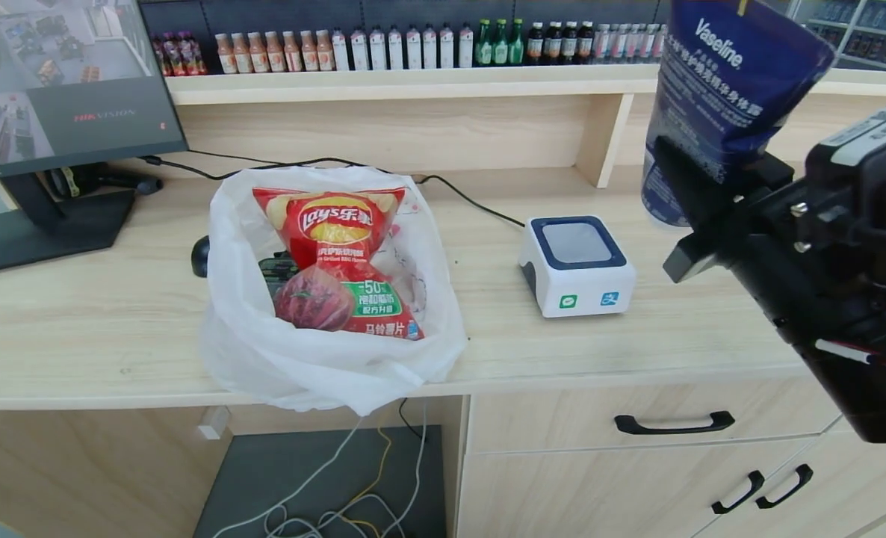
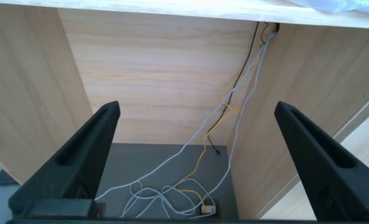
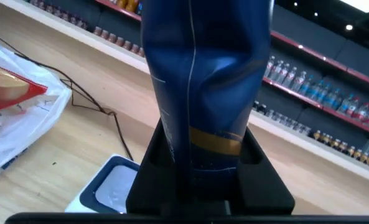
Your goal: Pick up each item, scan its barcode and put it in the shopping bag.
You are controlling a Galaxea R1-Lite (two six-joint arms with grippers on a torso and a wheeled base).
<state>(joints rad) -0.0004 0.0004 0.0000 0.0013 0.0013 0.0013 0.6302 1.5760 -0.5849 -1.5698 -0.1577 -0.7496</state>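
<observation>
My right gripper [image 1: 701,194] is shut on a dark blue refill pouch [image 1: 727,97], holding it upright in the air to the right of the white barcode scanner [image 1: 576,266]. In the right wrist view the blue pouch [image 3: 206,81] rises between the black fingers [image 3: 153,155], with the scanner [image 3: 109,190] on the counter below. The white shopping bag [image 1: 331,351] sits on the counter left of the scanner and holds a red chip packet [image 1: 338,254]. My left gripper [image 2: 200,162] hangs open under the counter, in front of loose cables [image 2: 190,186].
A monitor [image 1: 54,82] on a black stand occupies the counter's far left. A raised shelf [image 1: 413,78] behind carries a row of bottles. A black cable [image 1: 473,198] runs across the counter to the scanner. Drawers with black handles [image 1: 674,424] lie below the counter's right side.
</observation>
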